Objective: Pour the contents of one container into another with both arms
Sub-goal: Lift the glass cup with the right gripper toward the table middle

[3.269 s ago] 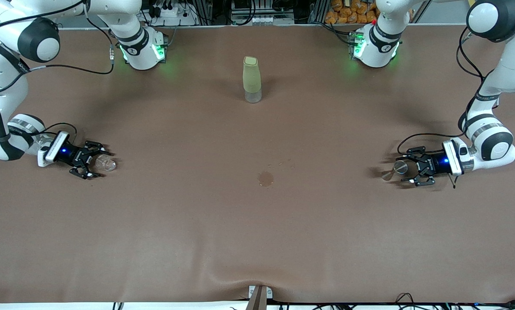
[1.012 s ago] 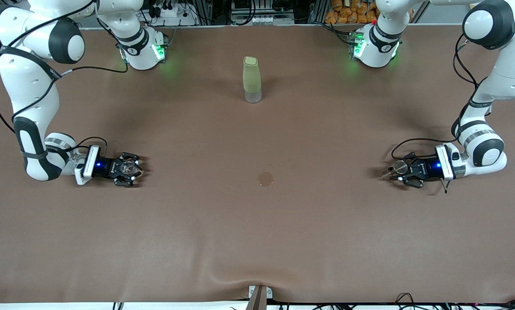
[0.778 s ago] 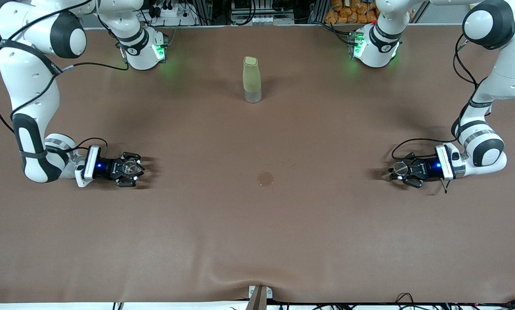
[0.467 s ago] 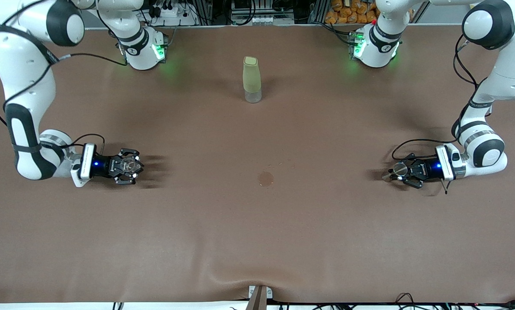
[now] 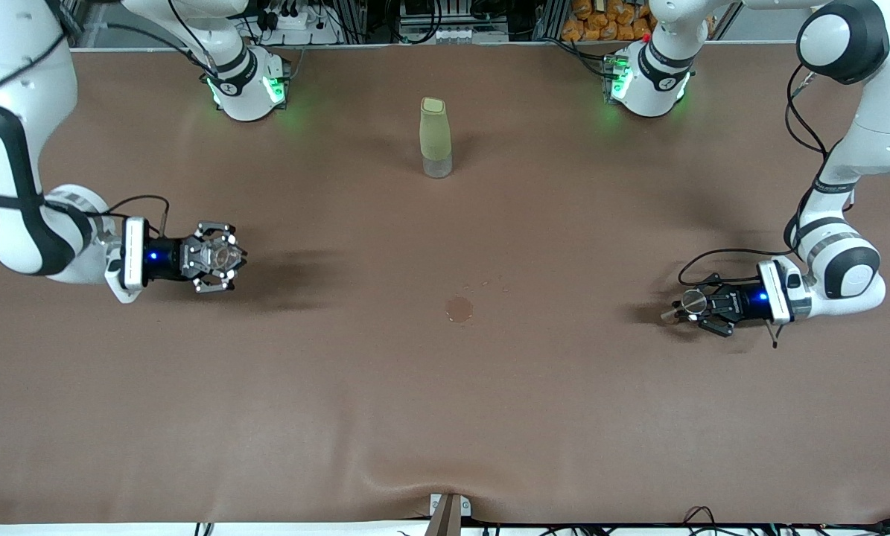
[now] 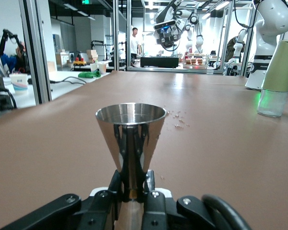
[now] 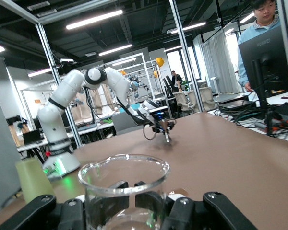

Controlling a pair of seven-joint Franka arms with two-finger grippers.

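Note:
The tiny clear glass cup [image 5: 221, 257] sits upright in my right gripper [image 5: 217, 259], which is shut on it and raised above the table at the right arm's end. The right wrist view shows the cup [image 7: 124, 189] between the black fingers [image 7: 182, 211]. The silvery metal jigger [image 5: 692, 301] stands upright in my left gripper [image 5: 696, 305], low over the table at the left arm's end. In the left wrist view the jaws of the left gripper [image 6: 133, 184] clamp the narrow waist of the jigger [image 6: 131, 127].
A tall pale-green bottle [image 5: 435, 138] stands mid-table toward the robots' bases. A small dark wet stain [image 5: 459, 308] and a few droplets mark the brown tablecloth [image 5: 445, 417] between the two grippers. Both arm bases [image 5: 247, 82] glow green.
The right gripper has risen off the table with the glass cup, its shadow now spread out beside it. The left gripper has tightened on the jigger and shifted slightly.

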